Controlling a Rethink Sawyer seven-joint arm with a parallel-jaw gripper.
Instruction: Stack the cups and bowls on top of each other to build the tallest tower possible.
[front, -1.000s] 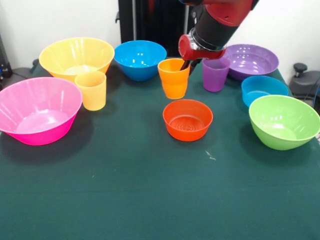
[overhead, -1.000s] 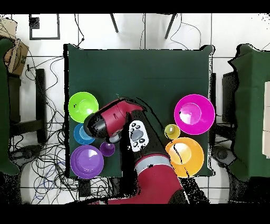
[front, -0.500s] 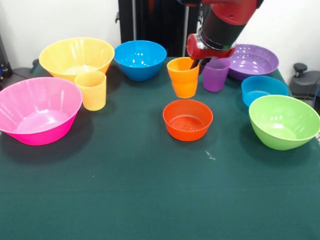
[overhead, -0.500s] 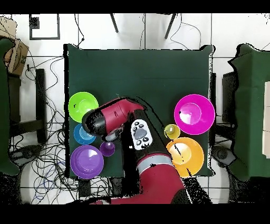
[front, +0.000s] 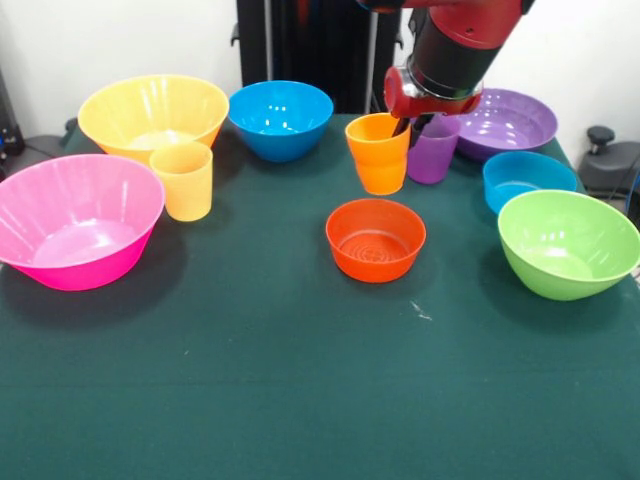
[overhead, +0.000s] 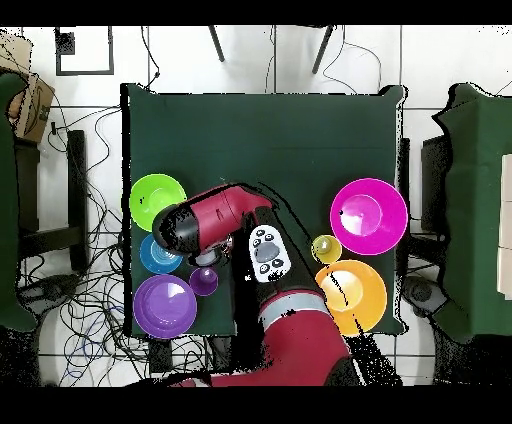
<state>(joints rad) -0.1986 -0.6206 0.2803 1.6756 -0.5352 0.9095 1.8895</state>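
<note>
1. You see the dark fingers (front: 405, 128) clamped on the rim of the orange cup (front: 379, 153), one finger dipping inside its mouth; the red, rounded wrist sits right above.
2. You can tell the orange cup, a glossy tapered tumbler, hangs tilted above the worktop (front: 300, 380), up and behind the small red-orange bowl (front: 375, 238) and apart from it.
3. That small red-orange bowl stands upright on the worktop, round and shiny, with ringed ridges showing on its inner floor.
4. Just beside the held cup you find the purple cup (front: 432, 152), partly hidden by the arm, and behind it the wide purple bowl (front: 505, 120), shallow and smooth.
5. On that side the small blue bowl (front: 527, 178) sits touching or nearly touching the lime green bowl (front: 568, 242), which is deep and rounded.
6. Across the worktop you see the medium blue bowl (front: 280, 118), the big yellow bowl (front: 152, 114) with faint ribs, the yellow-orange cup (front: 182, 180) in front of it, and the big pink bowl (front: 72, 220), also ribbed.
7. The worktop wears a dark green, felt-like cloth.
8. From overhead the red arm (overhead: 215, 225) covers the held cup.
</note>
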